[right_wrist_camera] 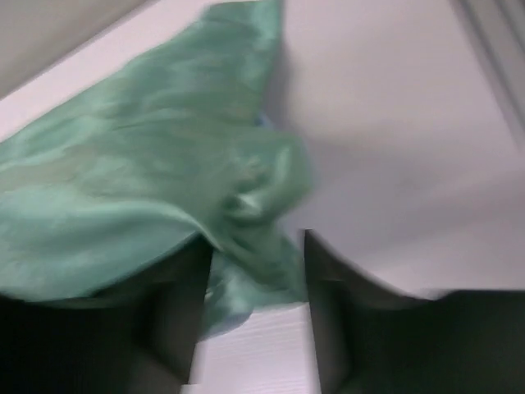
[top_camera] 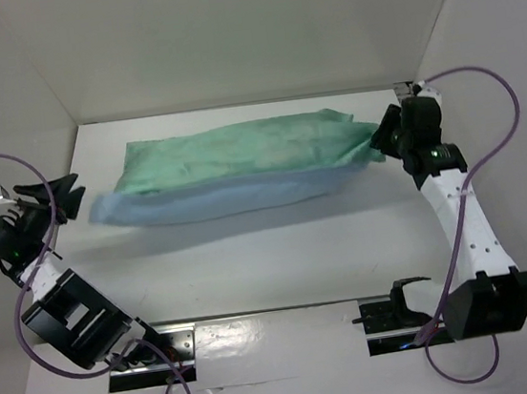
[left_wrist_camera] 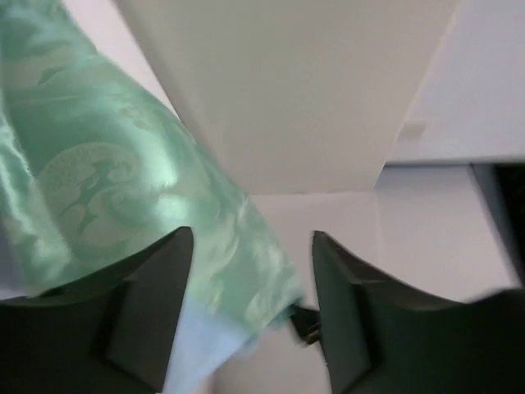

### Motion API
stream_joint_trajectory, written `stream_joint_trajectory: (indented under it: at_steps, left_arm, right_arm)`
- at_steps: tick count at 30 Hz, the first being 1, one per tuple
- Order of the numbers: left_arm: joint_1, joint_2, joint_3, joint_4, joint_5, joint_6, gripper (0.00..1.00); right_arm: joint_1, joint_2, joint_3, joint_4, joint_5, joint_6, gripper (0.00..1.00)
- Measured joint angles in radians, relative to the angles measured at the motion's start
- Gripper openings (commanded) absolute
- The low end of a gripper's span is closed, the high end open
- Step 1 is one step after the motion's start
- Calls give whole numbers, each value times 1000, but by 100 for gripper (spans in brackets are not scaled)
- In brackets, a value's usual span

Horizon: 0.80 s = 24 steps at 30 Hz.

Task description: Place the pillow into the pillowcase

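Pillowcase (top_camera: 239, 157), plump, shiny swirled green over blue; left claw (left_wrist_camera: 253, 240), right claw (right_wrist_camera: 256, 238) released

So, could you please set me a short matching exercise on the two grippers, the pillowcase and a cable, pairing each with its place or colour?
Things:
1. left gripper
2. right gripper
3. pillowcase, upper face
4. right arm's cable

Matches:
A. purple
B. at the pillowcase's right end
C. sea-green with pale swirls
D. at the pillowcase's left end

Pairs: 1-D, 2-B, 3-C, 4-A.
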Motion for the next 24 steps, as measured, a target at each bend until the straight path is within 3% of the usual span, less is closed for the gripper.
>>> stream_joint_trajectory:
  at_steps: [1,4,8,12,16,24]
  left_arm:
    - [13,-3,-16,-81,-3,38,81]
    - [34,-5,14,-299,-24,147,87]
    - [31,-26,177,-563,-74,260,96]
    - [-32,-56,421,-739,-153,410,98]
    - [-190,-75,589,-885,-266,568,93]
    - [-424,-74,426,-1069,-491,736,92]
  right_arm:
    - [-8,-43,-63,-2,27,0,78]
    - [-26,-151,-140,-56,109,10,86]
    - [-27,-230,-48,-69,207,9,95]
    - [-29,-157,200,-79,180,-20,95]
    - [-16,-41,337,-64,-18,-51,92]
    - [282,210,206,-82,-141,-79,96]
